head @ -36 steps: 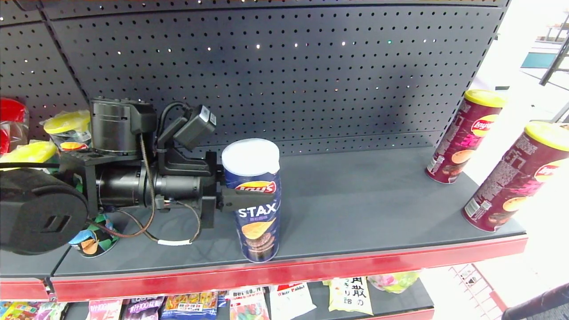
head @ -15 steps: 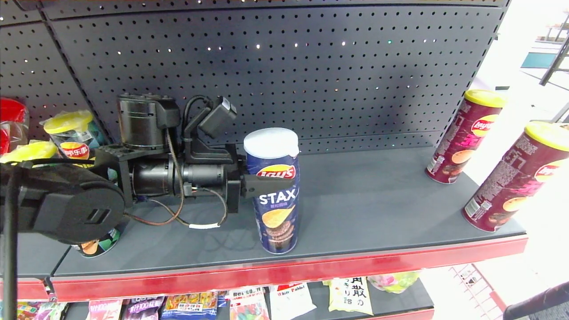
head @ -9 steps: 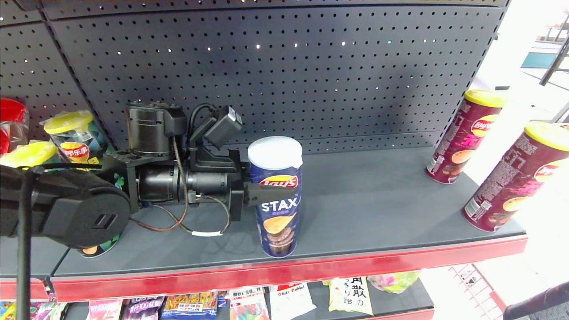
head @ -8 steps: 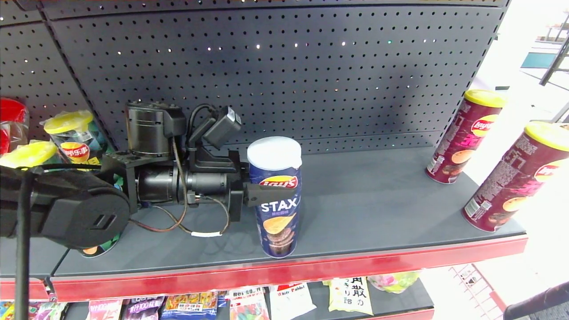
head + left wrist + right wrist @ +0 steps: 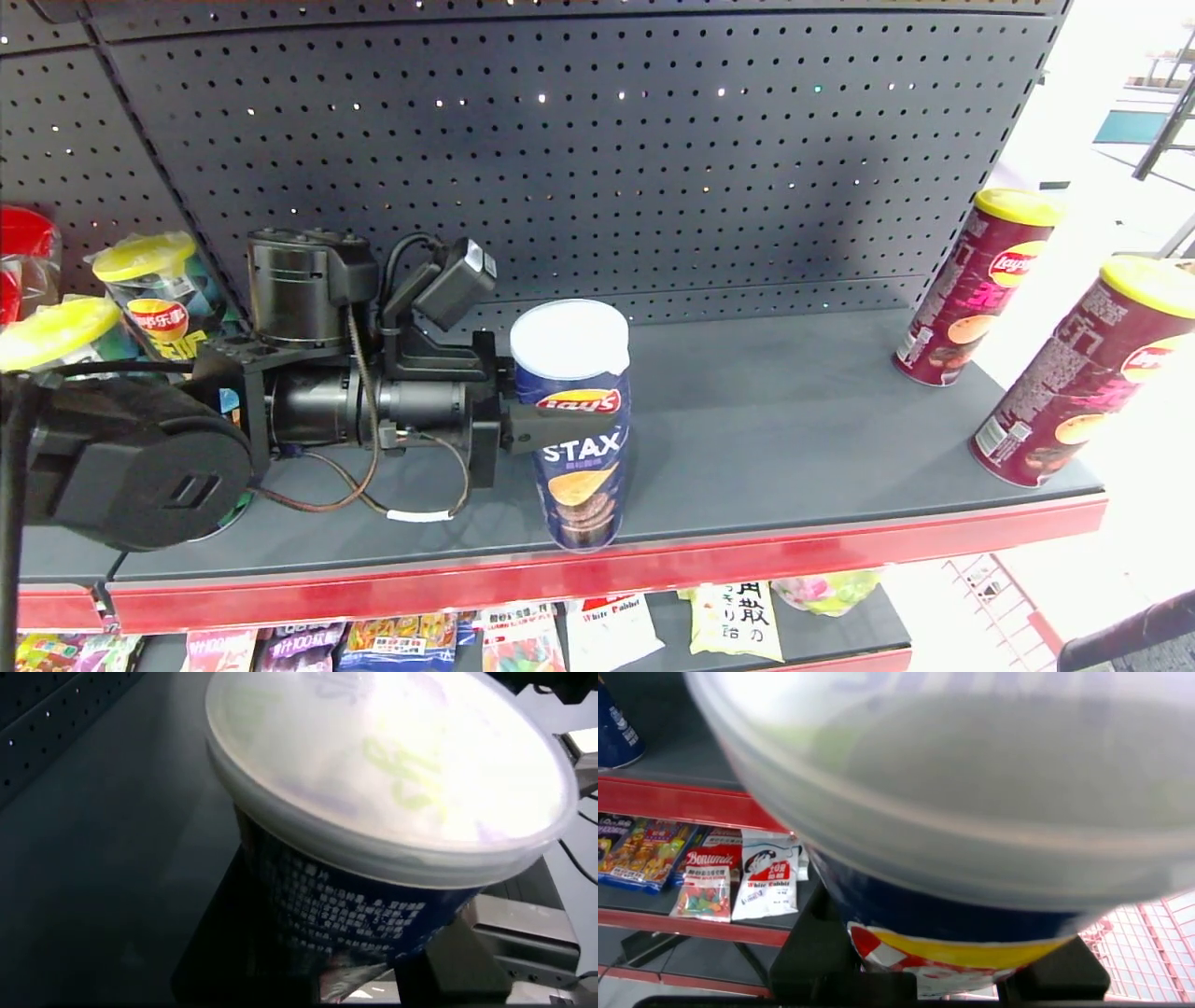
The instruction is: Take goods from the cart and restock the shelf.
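- The left gripper (image 5: 560,422) is clamping its fingers round the upper half of the blue can (image 5: 577,471). One dark finger is lying across the label, and the arm is stretching in level from the left.
- The blue can is standing upright on the shelf (image 5: 794,420), left of the middle. Its base is sitting just behind the red front lip (image 5: 747,551).
- Over the last couple of seconds the arm has been carrying the can rightwards along the shelf, lifting it a little on the way and then lowering it.
- In the last half second it has been drawing the can slightly back towards the front edge, so the can is now sitting lower and nearer the lip than a moment ago.
- That suggests to me the placing is nearly finished. The can looks to be resting on the shelf, though I cannot see whether its base is fully down.
- What seems to be remaining is the release, and so close to the lip it is calling for care.
- The right gripper (image 5: 924,975) is gripping a second can (image 5: 952,812), its dark fingers flanking the blue-and-yellow body. It is waiting out in front of the shelving, with snack packets (image 5: 766,882) on the lower tier behind it.
- The maroon cans (image 5: 976,285) at the far right are standing well apart from the blue one, leaving open shelf between.
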Tool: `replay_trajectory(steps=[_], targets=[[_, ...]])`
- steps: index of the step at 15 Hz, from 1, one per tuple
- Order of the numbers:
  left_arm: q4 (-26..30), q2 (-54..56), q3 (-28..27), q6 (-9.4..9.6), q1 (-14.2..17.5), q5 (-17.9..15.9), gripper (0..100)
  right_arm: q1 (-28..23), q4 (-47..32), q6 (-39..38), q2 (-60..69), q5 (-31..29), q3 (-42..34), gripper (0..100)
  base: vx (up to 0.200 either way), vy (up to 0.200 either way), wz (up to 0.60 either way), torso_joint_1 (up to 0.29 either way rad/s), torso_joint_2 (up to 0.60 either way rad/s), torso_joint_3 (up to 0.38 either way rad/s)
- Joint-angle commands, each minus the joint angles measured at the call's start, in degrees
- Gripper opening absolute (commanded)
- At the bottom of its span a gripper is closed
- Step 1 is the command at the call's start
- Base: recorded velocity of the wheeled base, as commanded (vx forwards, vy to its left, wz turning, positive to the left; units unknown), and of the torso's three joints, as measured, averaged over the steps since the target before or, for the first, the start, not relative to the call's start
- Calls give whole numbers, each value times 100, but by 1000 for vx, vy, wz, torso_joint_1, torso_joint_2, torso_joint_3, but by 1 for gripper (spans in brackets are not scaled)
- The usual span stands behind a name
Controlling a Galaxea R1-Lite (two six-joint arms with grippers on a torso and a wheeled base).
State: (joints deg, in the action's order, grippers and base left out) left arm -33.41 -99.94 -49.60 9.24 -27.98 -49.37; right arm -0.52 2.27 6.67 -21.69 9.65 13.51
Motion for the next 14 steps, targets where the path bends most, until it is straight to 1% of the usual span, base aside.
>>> replay_trajectory(steps=[1,2,3,5,8,9,10,11,12,13,14], targets=[[-16,-8,30,8,-6,-2,0,-9,2,1,7,1,-6,0,0,0,0,0,0,0],[-16,-8,30,8,-6,-2,100,-9,2,1,7,1,-6,0,0,0,0,0,0,0],[-165,-17,47,-10,3,42,100,0,2,1,-2,1,-6,0,0,0,0,0,0,0],[-201,36,126,-1,3,50,100,8,2,1,-46,19,12,0,0,0,0,0,0,0],[-491,414,742,8,12,147,100,105,-25,19,-530,98,328,0,0,0,0,0,0,0],[-693,572,1120,-10,56,297,100,263,-25,19,-1013,168,653,0,0,0,0,0,0,0],[-930,686,1436,-19,143,349,100,501,-16,36,-1505,195,987,0,0,0,0,0,0,0],[-1071,721,1577,-19,187,349,100,685,28,45,-1778,195,1145,0,0,0,0,0,0,0],[-1369,757,1788,-19,284,358,100,1169,28,45,-2235,177,1488,0,0,0,0,0,0,0],[-1519,800,1884,-36,346,376,100,1476,28,54,-2481,133,1682,0,0,0,0,0,0,0],[-1668,915,1972,-54,425,455,100,1889,46,63,-3026,142,2068,0,0,0,0,0,0,0]])
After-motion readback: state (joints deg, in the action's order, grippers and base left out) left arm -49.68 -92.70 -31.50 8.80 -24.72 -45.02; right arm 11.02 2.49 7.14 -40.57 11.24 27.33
